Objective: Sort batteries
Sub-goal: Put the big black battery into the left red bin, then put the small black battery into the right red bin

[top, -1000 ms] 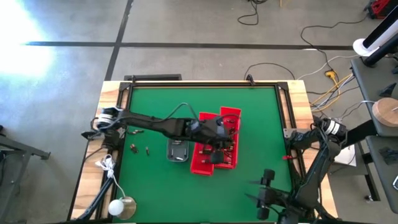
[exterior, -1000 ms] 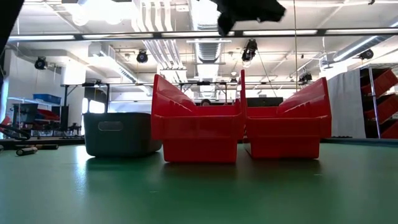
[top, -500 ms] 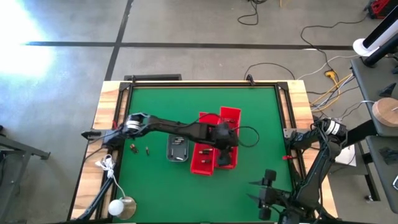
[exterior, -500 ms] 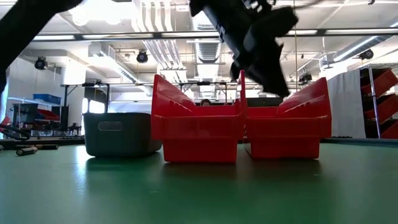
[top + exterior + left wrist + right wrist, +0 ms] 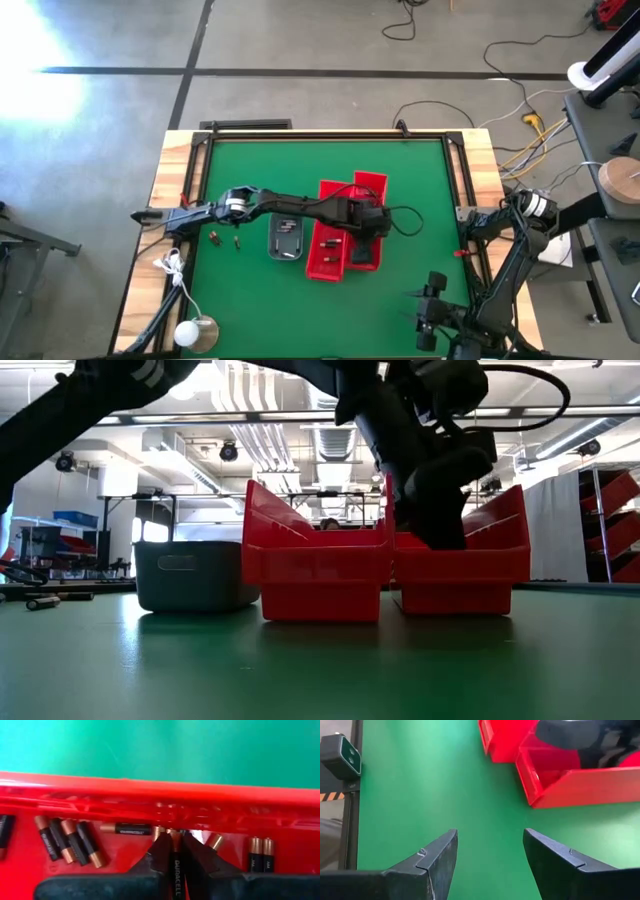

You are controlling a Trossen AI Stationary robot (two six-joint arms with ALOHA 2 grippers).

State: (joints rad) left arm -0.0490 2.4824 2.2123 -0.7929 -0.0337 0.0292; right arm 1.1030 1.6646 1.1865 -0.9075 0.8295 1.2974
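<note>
Two red bins (image 5: 345, 243) sit side by side at table centre, a grey tray (image 5: 285, 240) just off them at nine o'clock. The left gripper (image 5: 175, 851) is down in the three o'clock bin, clamped on one battery (image 5: 176, 870); about nine more batteries (image 5: 70, 840) lie there. Two loose batteries (image 5: 225, 239) lie on the mat at nine o'clock of the tray. The right gripper (image 5: 490, 852) waits at five o'clock, fingers wide apart.

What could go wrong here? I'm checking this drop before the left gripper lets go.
The left gripper, shut on a battery, hangs low inside the right red bin, close to its wall; a bump could shift the bin. Loose batteries lie just beside the fingers and could be knocked or pinched. The right gripper waits open, away.
</note>
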